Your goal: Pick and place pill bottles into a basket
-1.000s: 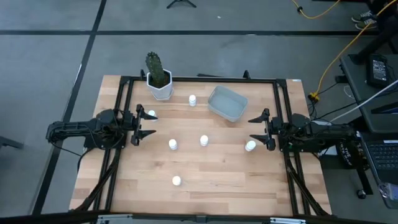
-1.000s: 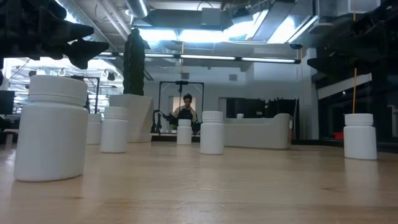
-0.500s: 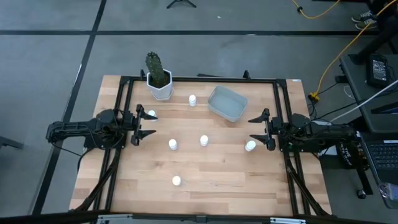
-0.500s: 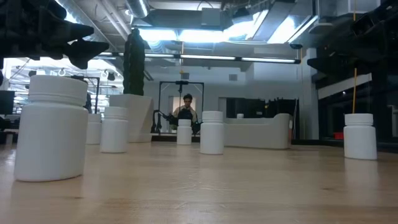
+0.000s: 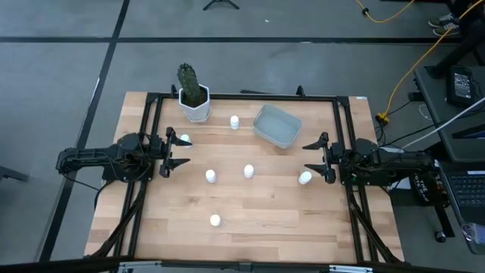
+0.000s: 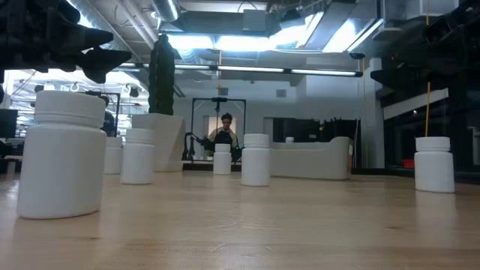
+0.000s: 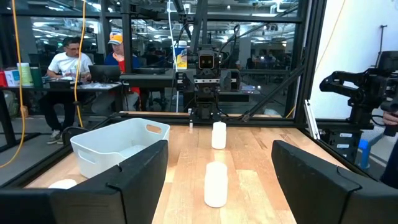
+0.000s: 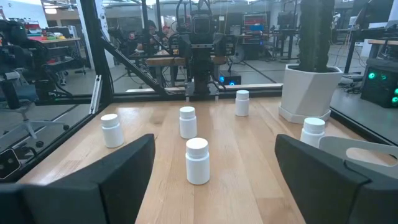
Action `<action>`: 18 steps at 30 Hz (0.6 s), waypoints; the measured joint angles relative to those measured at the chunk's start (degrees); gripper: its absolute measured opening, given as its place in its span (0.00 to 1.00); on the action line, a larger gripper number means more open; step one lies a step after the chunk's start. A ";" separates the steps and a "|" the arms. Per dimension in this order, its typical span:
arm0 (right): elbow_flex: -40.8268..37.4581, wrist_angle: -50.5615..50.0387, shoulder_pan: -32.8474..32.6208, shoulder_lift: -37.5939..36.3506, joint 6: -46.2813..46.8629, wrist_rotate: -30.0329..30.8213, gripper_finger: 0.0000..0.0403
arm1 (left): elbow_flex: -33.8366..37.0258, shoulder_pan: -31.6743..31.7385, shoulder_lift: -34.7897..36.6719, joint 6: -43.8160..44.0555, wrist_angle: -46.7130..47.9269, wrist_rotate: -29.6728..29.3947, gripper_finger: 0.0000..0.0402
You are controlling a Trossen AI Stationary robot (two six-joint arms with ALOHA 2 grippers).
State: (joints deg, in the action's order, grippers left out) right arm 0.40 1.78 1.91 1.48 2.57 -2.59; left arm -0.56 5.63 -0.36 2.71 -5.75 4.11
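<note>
Six bottles out, none binned yet

Six pill bottles (image 5: 248, 171) stand loose on the wooden desk (image 5: 265, 220), and the pale grey-blue basket (image 5: 276, 126) holds nothing, so by my reading the whole job is left. Taking the basket as landmark: one bottle stands just beside it toward the cactus pot (image 5: 195, 103), one in front of that pot, three nearer the desk's middle and front, and one below it, close to the right tool (image 5: 315, 158). Both the right and the left tool (image 5: 176, 152) hover at the desk's sides, fingers spread apart, gripping nothing.
</note>
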 joint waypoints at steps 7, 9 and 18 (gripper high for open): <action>0.00 0.00 0.00 0.00 0.00 -0.02 0.83 | -0.01 -0.02 0.00 -0.04 -0.01 -0.13 0.70; 0.00 0.00 0.00 0.00 0.00 0.00 0.83 | -0.02 0.00 0.00 -0.01 -0.01 -0.56 0.70; 0.00 0.00 0.00 0.02 0.00 0.00 0.83 | 0.00 -0.02 0.00 -0.04 -0.03 -0.58 0.70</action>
State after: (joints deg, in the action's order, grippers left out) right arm 0.40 1.78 1.91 1.49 2.57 -2.59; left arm -0.56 5.61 -0.36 2.68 -5.78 3.53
